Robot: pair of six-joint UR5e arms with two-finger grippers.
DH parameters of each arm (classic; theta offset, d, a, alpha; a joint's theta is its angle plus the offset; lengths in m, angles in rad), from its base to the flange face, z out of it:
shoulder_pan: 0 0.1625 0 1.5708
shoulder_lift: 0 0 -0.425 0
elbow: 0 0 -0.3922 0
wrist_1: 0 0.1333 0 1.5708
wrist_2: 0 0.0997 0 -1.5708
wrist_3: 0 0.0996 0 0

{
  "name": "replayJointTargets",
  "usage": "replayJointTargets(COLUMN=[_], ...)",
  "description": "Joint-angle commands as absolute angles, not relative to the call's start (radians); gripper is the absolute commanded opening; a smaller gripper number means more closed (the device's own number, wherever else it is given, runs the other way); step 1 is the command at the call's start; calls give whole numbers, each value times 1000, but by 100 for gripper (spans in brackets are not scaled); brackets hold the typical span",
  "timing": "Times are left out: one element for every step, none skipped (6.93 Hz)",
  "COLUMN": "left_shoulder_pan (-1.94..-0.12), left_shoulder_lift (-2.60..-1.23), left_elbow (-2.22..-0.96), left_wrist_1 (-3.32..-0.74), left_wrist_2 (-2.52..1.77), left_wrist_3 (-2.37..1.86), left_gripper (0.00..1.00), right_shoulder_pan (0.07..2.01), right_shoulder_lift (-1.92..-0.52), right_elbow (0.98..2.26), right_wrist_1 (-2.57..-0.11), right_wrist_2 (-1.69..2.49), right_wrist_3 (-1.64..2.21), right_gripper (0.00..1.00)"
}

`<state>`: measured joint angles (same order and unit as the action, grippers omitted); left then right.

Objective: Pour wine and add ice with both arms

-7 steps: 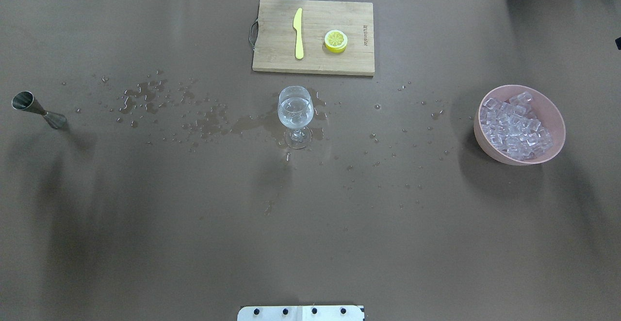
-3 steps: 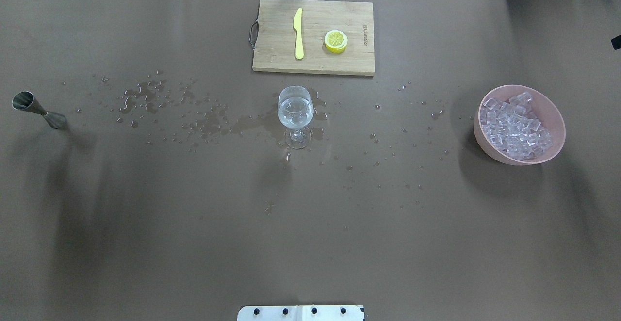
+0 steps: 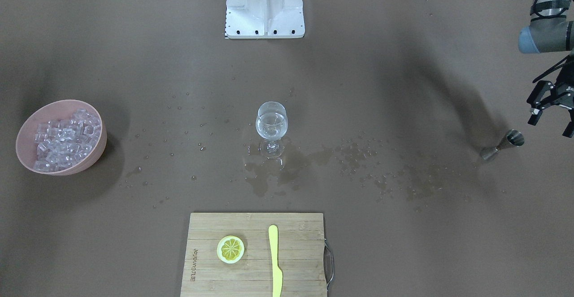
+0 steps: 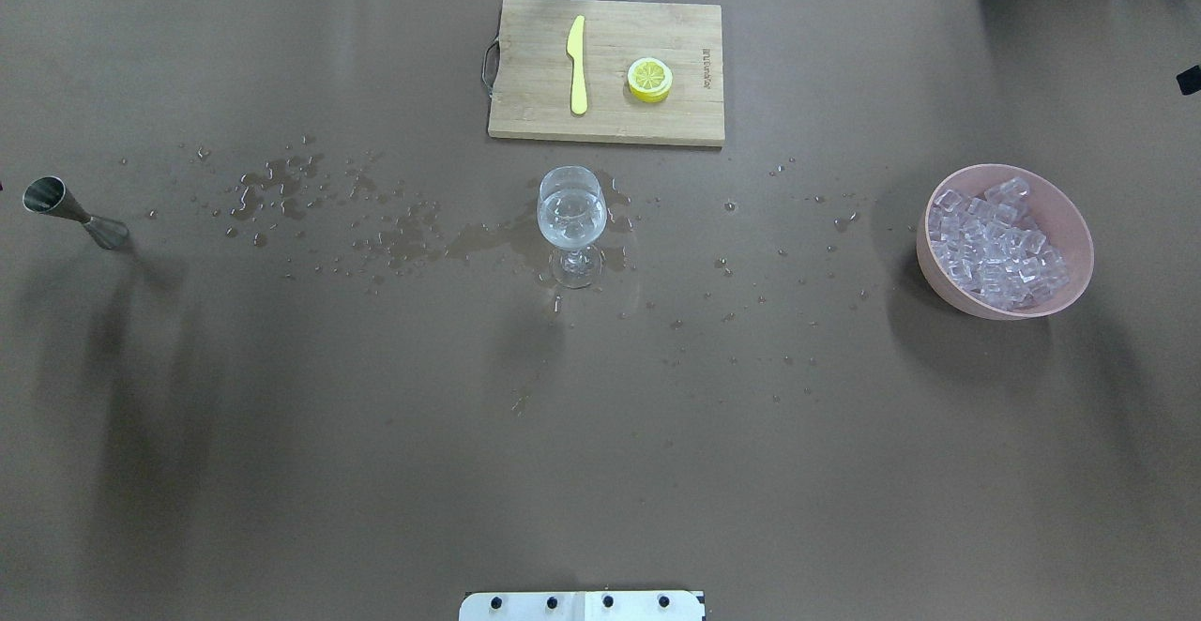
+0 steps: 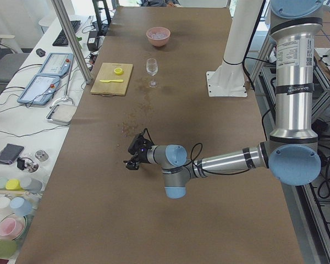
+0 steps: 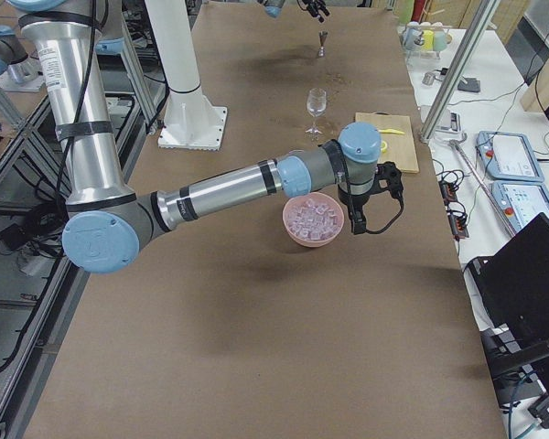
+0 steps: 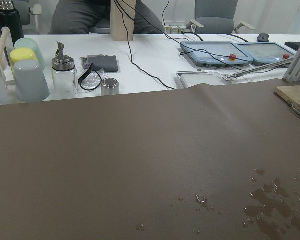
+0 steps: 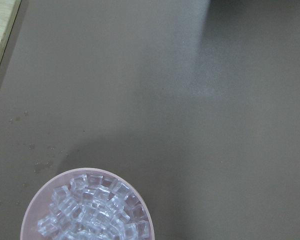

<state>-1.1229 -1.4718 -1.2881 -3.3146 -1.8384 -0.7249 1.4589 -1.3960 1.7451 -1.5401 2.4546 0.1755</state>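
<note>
Clear stemmed wine glass [image 4: 571, 218] held colourless wine [image 3: 271, 128] — pouring judged done; small clear ice cubes [image 4: 996, 244] lay in pink bowl [image 4: 1065, 204]. Left gripper [image 3: 551, 124] fingers released; right gripper [image 6: 391, 183]: open.

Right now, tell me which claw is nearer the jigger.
Left. The left claw is just beside the jigger; the right claw is far off, by the pink bowl of ice.

Silver-grey tubular arms [image 5: 225, 160], pale blue joint caps [image 5: 295, 164], printed white label [image 5: 293, 55], white base block [image 3: 264, 7]
</note>
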Motion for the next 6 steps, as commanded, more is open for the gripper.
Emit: replayJointTargets(left_shoulder_pan=[-1101, -1077, -1042, -984, -903, -888], left_shoulder_lift=[-1436, -1436, -1436, -1437, -1437, -1437], left_elbow=[-1290, -1289, -1290, -1290, -1290, -1290], left_wrist_1=[-3361, -3361, -3362, -3362, -3362, -3362], left_wrist_2=[-1786, -1757, -1723, -1656, -1550, -1531], left_wrist_3=[-709, -710, -718, -748, -753, -753], left_gripper=[95, 95, 95, 95, 92, 92], right_shoulder_pan=[1459, 1459, 1456, 1453, 1451, 1450], right_shoulder_lift=[-1399, -1402, -1402, -1404, -1405, -1407], right_elbow=[1747, 1749, 1753, 1752, 1752, 1747], right_wrist_1=[-1540, -1540, -1540, -1540, -1540, -1540], right_wrist_2=[2462, 2473, 2471, 2471, 2471, 2470], right_wrist_3=[181, 192, 192, 192, 192, 192], right_gripper=[100, 100, 100, 100, 100, 100])
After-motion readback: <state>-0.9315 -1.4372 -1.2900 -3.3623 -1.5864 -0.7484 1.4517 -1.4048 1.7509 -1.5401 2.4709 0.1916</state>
